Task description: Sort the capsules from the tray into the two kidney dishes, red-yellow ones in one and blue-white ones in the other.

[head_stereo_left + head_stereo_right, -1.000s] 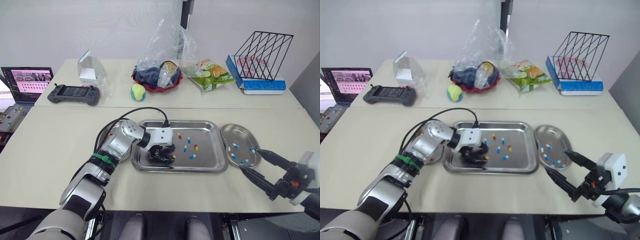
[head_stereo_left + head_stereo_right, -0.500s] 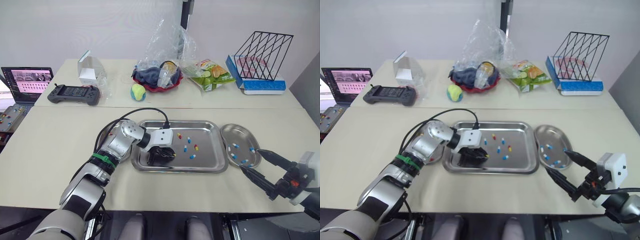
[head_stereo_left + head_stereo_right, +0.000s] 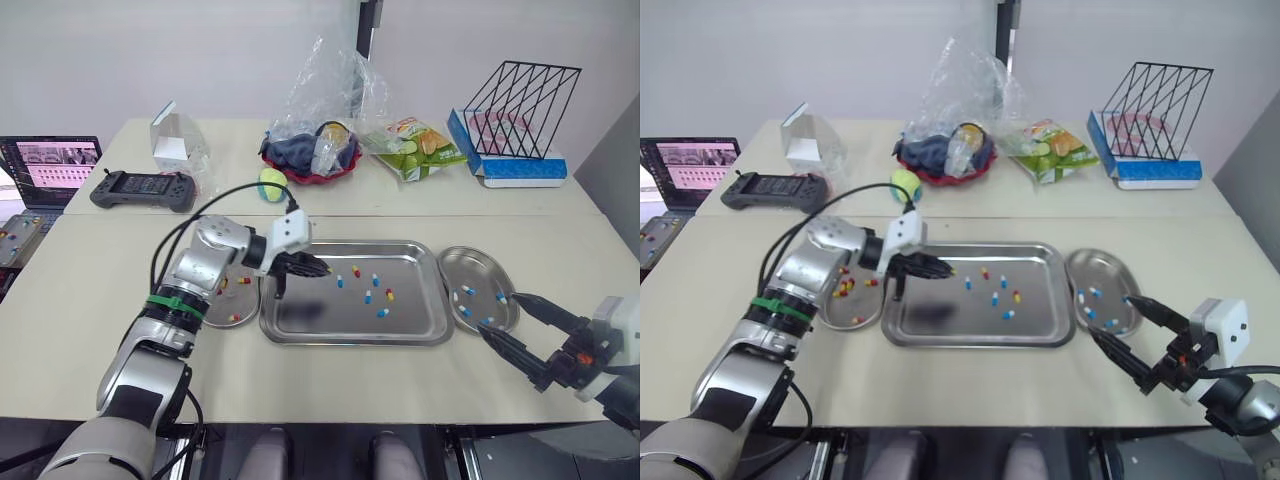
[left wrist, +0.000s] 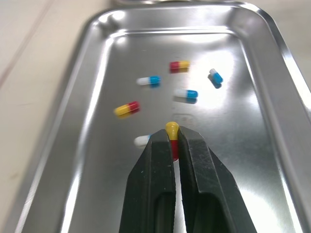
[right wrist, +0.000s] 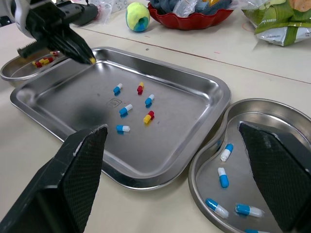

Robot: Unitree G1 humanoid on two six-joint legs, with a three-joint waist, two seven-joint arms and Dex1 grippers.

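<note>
Your left gripper (image 4: 171,138) pinches a glossy red-yellow capsule (image 4: 171,129), yellow end poking out, above the left part of the shiny, round-cornered steel tray (image 3: 310,318), where a few capsules (image 3: 368,297) of both colours lie loose. Your right gripper (image 3: 498,315) hangs spread wide by the near rim of the right kidney dish (image 3: 478,270) with its blue-white ones. The left kidney dish (image 3: 835,312) holds red-yellow ones, and a green ball (image 3: 903,182) sits behind the tray.

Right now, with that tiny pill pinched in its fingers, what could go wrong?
The left gripper pinches the red-yellow capsule at its very fingertips, so it might slip out and drop into the tray. Released early on the way to the left kidney dish, it could roll onto the table.
</note>
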